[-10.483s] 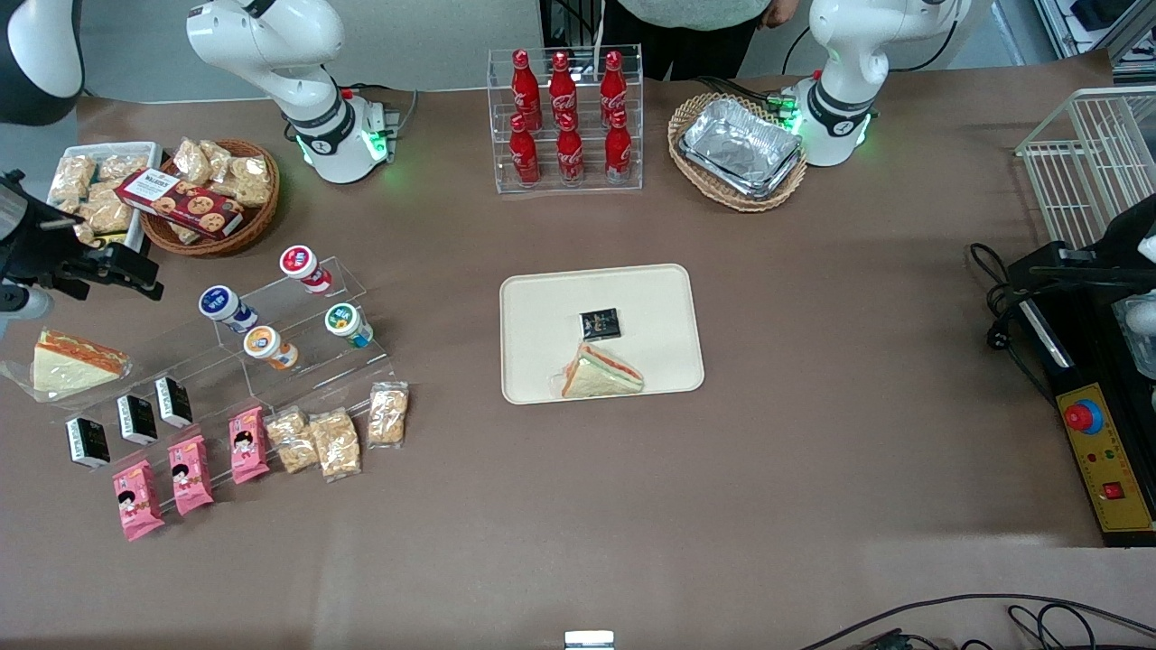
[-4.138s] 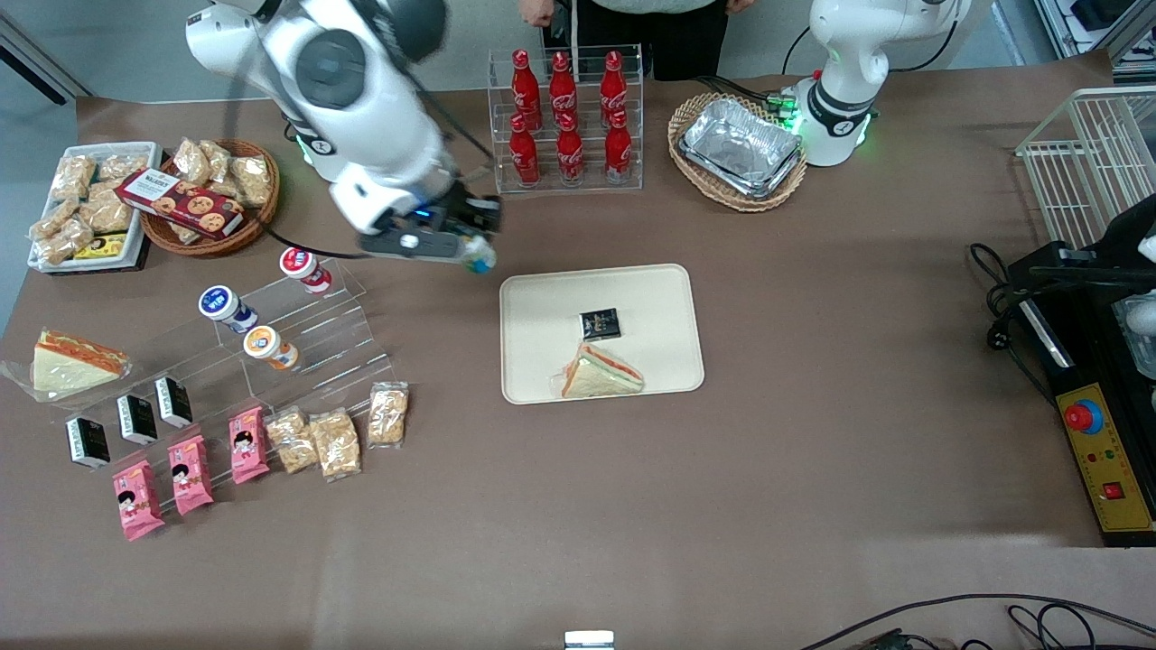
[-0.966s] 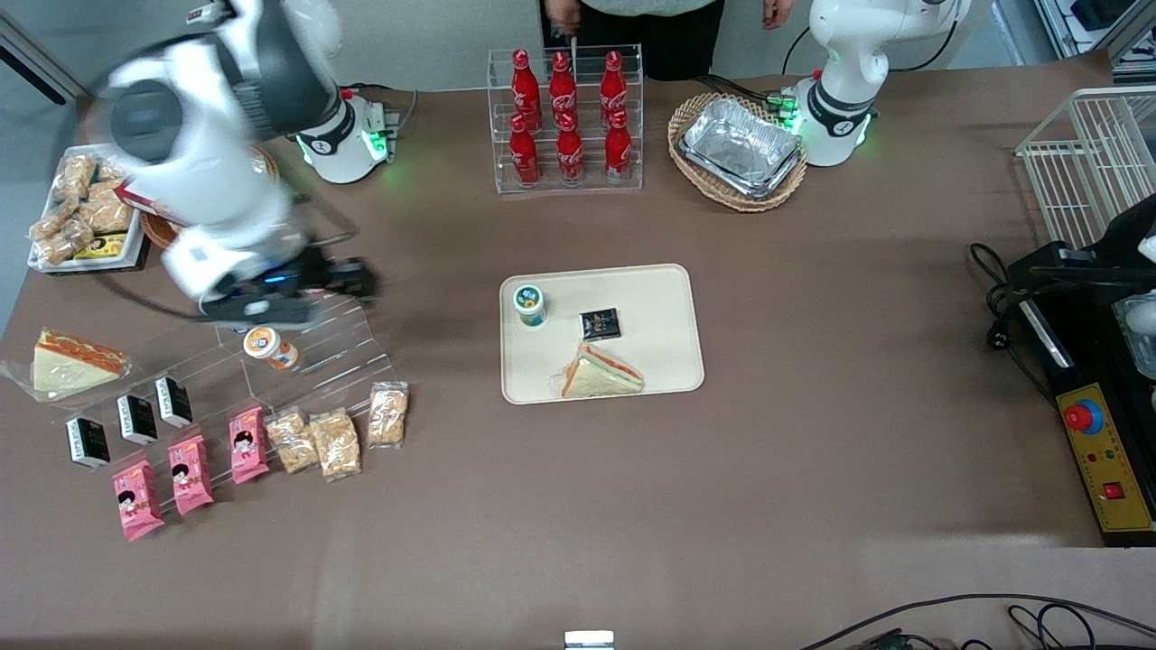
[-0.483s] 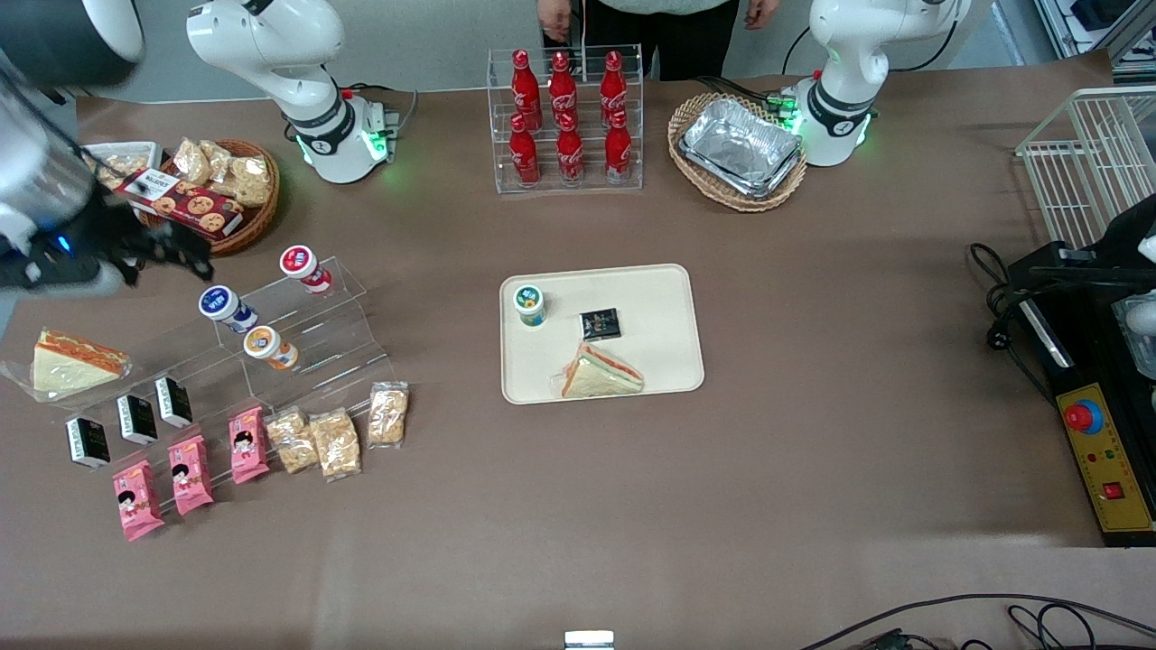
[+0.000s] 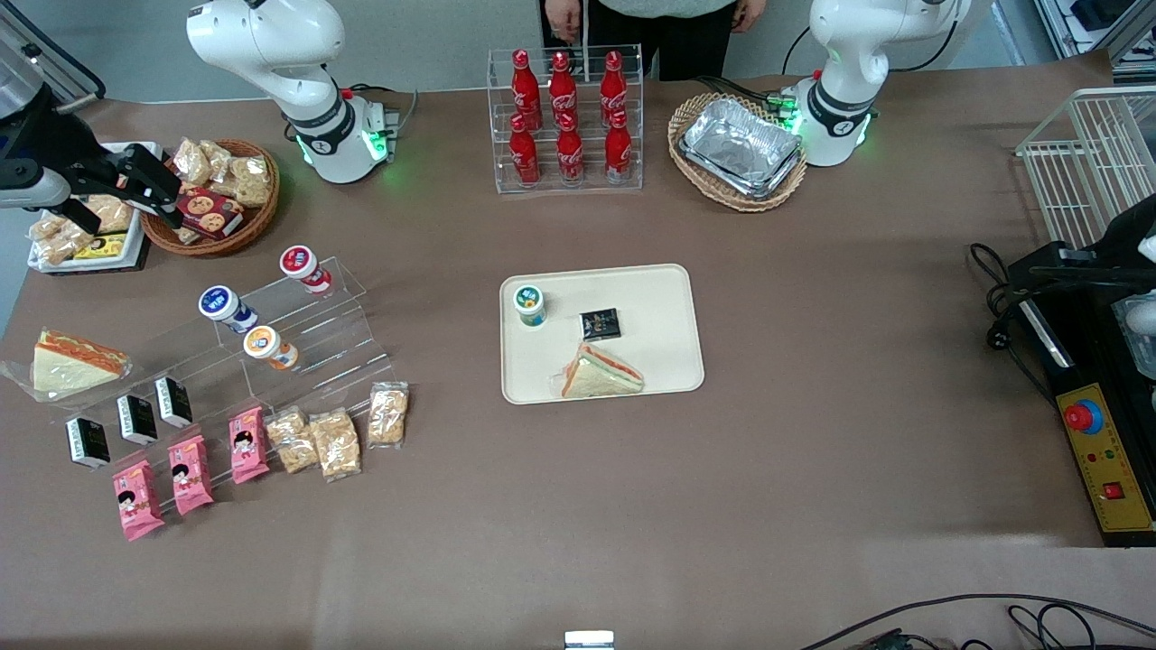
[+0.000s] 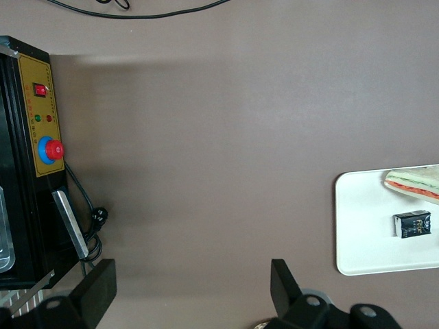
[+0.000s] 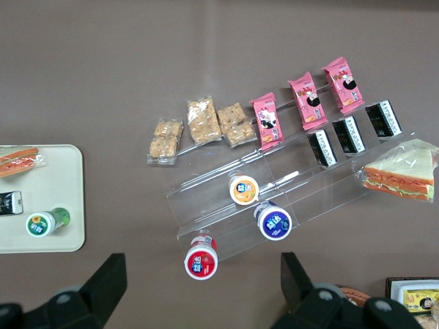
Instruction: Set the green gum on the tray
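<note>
Brown paper covers the worktop (image 5: pixel 632 506), and near its middle lies the cream tray (image 5: pixel 664 293) with rounded corners and a low rim. The green gum (image 5: pixel 529 304) stands upright on the tray, just inside the corner toward the working arm's end and farther from the front camera. Near it on the tray lies a small black packet (image 5: pixel 601 322), and nearer the front camera than both rests a wrapped sandwich (image 5: pixel 601 372). None of the three touch. The gripper (image 5: pixel 113 194) hangs high at the working arm's end of the worktop, above a wicker basket (image 5: pixel 212 236) of biscuits and a white dish (image 5: pixel 86 248) of snack bags, well apart from the tray. Its fingers (image 7: pixel 110 277) stand wide open and hold nothing. Between the gripper and the tray sits a clear stepped stand (image 5: pixel 307 348) carrying a red-lidded bottle (image 5: pixel 302 266), a blue-lidded bottle (image 5: pixel 221 305) and an orange-lidded bottle (image 5: pixel 266 346). In front of the stand lie pink packets (image 5: pixel 185 474) and bags of crackers (image 5: pixel 330 438).
</note>
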`<state>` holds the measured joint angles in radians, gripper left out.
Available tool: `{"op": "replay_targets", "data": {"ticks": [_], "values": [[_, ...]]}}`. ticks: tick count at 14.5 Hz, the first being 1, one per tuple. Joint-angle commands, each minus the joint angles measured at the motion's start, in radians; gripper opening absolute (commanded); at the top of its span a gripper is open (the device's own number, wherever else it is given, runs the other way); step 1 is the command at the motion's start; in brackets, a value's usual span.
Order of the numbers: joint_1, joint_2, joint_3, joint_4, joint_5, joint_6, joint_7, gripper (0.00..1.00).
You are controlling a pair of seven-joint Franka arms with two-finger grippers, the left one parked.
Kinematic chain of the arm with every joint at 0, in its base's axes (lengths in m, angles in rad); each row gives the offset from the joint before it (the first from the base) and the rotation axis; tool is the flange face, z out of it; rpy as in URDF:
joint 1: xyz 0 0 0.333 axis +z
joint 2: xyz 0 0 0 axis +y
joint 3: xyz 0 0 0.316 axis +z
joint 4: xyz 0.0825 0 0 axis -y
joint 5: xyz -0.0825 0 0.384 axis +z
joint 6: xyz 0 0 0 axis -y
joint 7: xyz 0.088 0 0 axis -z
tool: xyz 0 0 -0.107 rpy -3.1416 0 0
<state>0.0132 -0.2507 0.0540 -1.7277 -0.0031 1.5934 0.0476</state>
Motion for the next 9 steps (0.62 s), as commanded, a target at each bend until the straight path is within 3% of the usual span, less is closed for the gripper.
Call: {"op": "replay_targets", "data": {"ticks": [1, 9], "values": [[-0.005, 0.039, 0.000, 0.019, -0.015, -0.021, 0.023, 1.00], [-0.002, 0.139, -0.049, 0.039, 0.002, 0.048, 0.021, 1.00]]}}
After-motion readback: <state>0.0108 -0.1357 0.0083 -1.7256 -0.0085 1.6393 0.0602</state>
